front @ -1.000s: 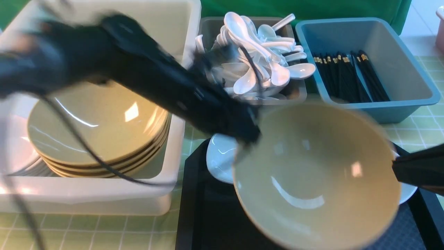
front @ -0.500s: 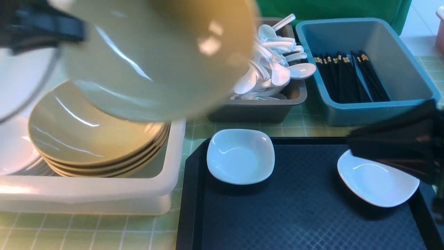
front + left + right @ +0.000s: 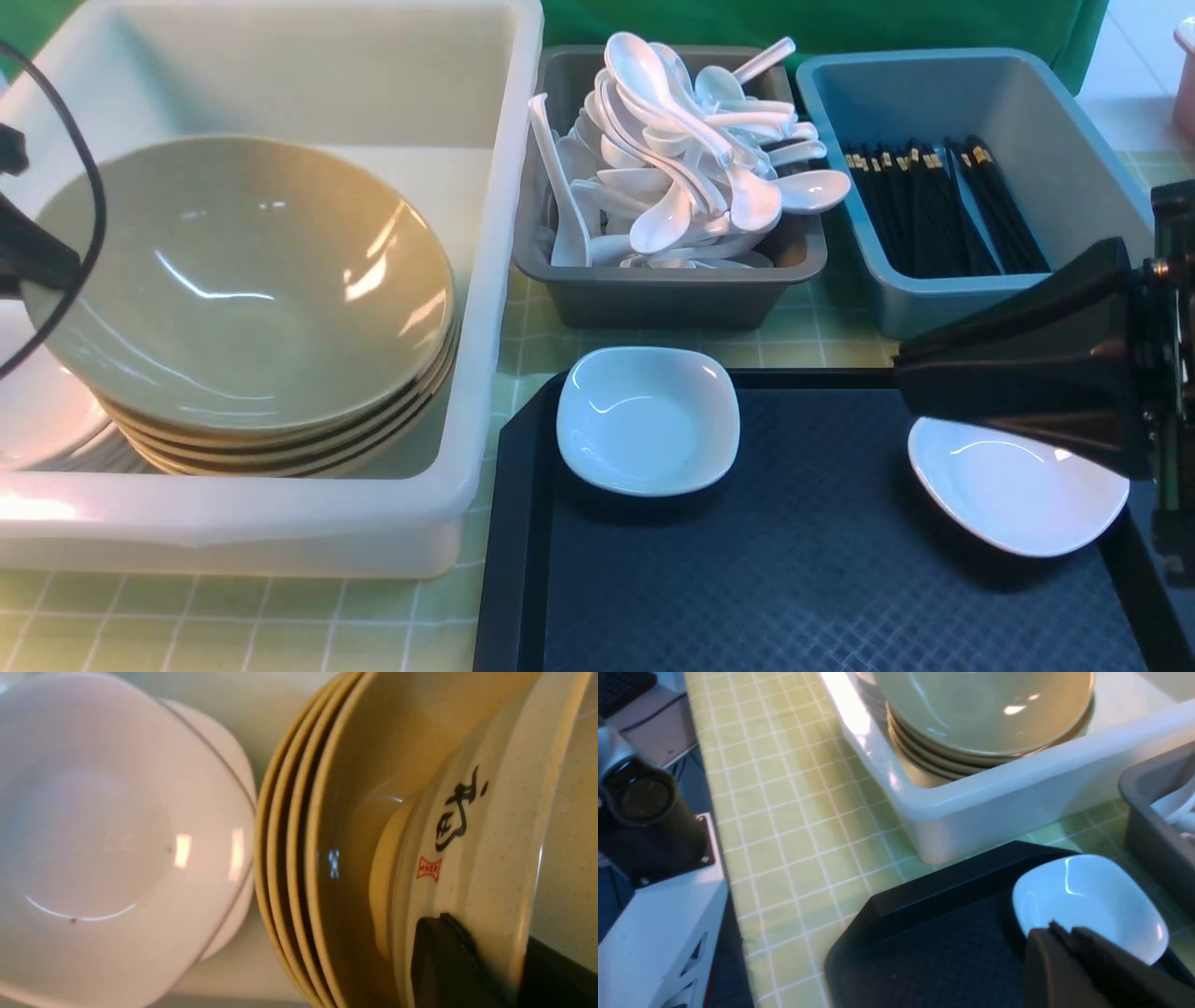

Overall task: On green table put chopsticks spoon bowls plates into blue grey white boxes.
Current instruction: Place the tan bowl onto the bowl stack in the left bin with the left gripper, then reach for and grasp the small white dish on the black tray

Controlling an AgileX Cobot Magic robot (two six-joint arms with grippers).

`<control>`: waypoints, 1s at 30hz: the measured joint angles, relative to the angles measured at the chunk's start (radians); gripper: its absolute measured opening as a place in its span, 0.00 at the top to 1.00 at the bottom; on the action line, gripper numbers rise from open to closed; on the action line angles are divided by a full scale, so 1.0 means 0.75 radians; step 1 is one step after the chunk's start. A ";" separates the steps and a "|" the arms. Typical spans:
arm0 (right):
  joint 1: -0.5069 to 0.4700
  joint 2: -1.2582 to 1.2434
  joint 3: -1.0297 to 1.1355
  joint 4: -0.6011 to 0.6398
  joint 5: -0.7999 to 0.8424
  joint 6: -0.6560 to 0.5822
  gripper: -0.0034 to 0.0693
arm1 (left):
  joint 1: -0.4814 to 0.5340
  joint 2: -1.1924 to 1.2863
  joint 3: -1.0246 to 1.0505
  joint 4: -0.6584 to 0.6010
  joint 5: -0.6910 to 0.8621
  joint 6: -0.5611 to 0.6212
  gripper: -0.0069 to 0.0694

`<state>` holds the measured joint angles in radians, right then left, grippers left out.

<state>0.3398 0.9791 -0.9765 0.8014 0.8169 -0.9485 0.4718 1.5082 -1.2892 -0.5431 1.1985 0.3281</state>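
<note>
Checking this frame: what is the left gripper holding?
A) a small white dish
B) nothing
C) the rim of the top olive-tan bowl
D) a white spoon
C: in the left wrist view the left gripper has a finger on each side of the rim of the top bowl, which sits tilted atop the stack of bowls in the white box.

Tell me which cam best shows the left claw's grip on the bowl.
Left wrist view: left claw pinches the top bowl's rim. Front shows the bowl whole, claw mostly off-frame. Right wrist shows the bowl stack but not the left claw.
</note>
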 joint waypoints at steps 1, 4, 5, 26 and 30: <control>0.000 0.000 0.000 0.000 0.007 0.000 0.89 | 0.000 0.019 0.000 0.005 -0.010 -0.008 0.89; 0.000 0.000 0.000 0.000 0.011 0.000 0.89 | 0.000 0.058 0.000 0.013 -0.033 -0.037 0.89; 0.000 0.000 0.000 0.000 0.011 0.001 0.89 | 0.000 0.067 0.000 0.019 -0.040 -0.052 0.89; 0.000 0.000 0.000 0.000 0.016 0.008 0.86 | -0.006 0.068 0.000 0.141 -0.009 -0.240 0.20; 0.000 0.000 0.000 -0.001 0.007 0.008 0.85 | -0.067 0.018 0.000 0.244 0.002 -0.249 0.13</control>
<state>0.3398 0.9791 -0.9765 0.8004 0.8222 -0.9423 0.4215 1.5216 -1.2892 -0.3598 1.1998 0.1412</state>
